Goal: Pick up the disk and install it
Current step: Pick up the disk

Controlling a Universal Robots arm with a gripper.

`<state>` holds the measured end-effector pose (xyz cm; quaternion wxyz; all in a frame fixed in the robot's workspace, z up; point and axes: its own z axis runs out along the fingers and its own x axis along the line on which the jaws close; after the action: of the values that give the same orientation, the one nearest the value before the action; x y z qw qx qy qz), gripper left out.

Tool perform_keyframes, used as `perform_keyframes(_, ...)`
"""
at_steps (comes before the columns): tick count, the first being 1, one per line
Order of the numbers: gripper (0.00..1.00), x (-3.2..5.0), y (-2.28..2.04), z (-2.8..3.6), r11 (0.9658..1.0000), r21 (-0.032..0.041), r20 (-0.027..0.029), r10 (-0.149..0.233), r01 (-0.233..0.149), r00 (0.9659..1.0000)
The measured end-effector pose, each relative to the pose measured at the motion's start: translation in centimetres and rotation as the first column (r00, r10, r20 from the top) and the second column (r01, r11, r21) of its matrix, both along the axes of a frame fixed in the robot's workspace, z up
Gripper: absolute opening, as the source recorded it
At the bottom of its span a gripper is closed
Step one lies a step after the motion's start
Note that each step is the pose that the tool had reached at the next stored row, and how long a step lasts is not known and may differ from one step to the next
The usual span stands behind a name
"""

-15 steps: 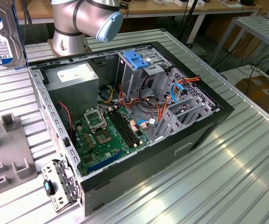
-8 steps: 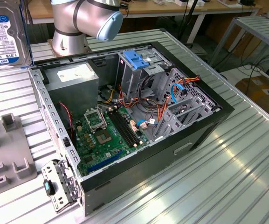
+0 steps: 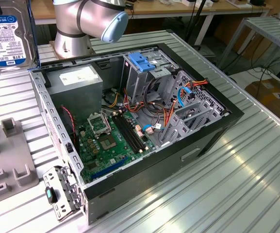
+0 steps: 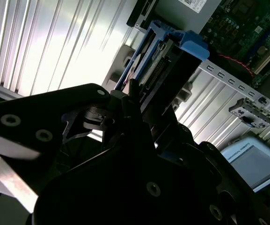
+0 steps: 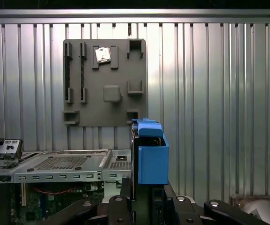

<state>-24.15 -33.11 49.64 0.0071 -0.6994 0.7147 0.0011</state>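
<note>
Here's the grip: the end effector (image 5: 146,199) is clenched on the disk (image 5: 149,152). In the first wrist view the dark fingers (image 5: 125,192) press in from both sides on its blue plastic frame, and the drive stands edge-on between them. The second wrist view catches the same hold from another angle, with the blue frame and the drive's connector edge jutting out past the black fingers. In the exterior view the disk is up at the top of the exterior view's left, its label toward the camera, white with a blue band across the top. It's outside the computer case (image 3: 144,182). That case lies open on the ribbed metal table (image 3: 241,184) with the green motherboard (image 3: 108,141) facing up. The grey power supply (image 3: 76,82) sits at the end nearest the robot arm (image 3: 81,19). Just beside the power supply stands the metal drive cage (image 3: 140,85), with a blue latch (image 3: 142,62) on top and orange and blue cables running around it. The drive is well apart from that cage. A grey fixture plate (image 5: 104,93) lies flat on the table beyond the case's edge, with a small silvery square part (image 5: 103,55) seated in one of its pockets.
</note>
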Motion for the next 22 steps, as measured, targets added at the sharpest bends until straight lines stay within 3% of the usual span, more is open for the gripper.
perform_keyframes(22, 0.35, 3.38, 0.0, 0.0, 1.0, 0.0, 0.0, 0.0, 0.0, 1.0)
